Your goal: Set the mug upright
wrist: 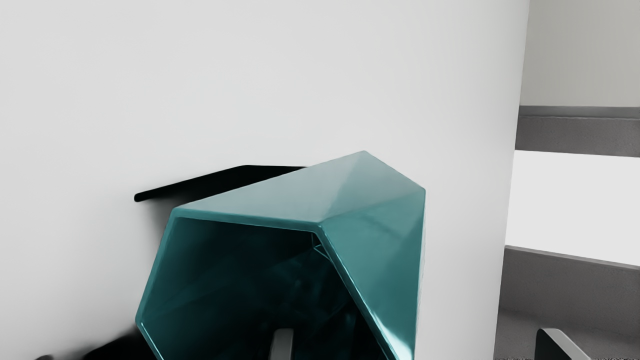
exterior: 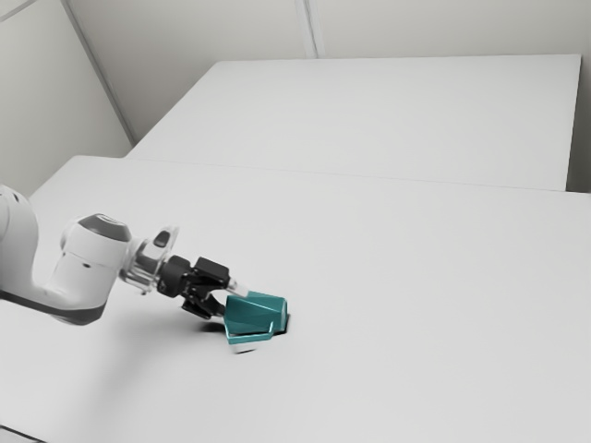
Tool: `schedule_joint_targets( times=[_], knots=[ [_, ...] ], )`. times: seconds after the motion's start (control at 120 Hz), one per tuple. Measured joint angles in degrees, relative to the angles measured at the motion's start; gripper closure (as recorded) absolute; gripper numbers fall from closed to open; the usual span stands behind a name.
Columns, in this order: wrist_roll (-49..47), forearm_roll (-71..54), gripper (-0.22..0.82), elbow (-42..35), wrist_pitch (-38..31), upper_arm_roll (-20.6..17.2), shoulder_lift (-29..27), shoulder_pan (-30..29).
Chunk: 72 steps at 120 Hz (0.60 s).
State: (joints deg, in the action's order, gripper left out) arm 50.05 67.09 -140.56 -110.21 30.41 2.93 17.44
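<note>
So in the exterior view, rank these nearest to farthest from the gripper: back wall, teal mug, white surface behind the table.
1. Teal mug, on its side, right at the gripper.
2. White surface, beyond the mug.
3. Back wall, behind that surface.

the mug (wrist: 375, 240) looks smooth and glossy, the table (exterior: 416, 277) smooth and matt.

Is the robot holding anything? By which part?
Nothing is held: the gripper is open, one finger inside the mug, the other outside, away from its wall.
</note>
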Motion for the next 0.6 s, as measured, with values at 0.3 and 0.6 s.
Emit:
schedule_joint_targets(
  times=[0.3,0.6],
  knots=[
    [0.95,1.58,0.35,0.18,-0.07,-0.87,0.63,-0.49],
    [1.53,2.16,0.59,0.09,0.12,-0.96,0.63,-0.40]
  ],
)
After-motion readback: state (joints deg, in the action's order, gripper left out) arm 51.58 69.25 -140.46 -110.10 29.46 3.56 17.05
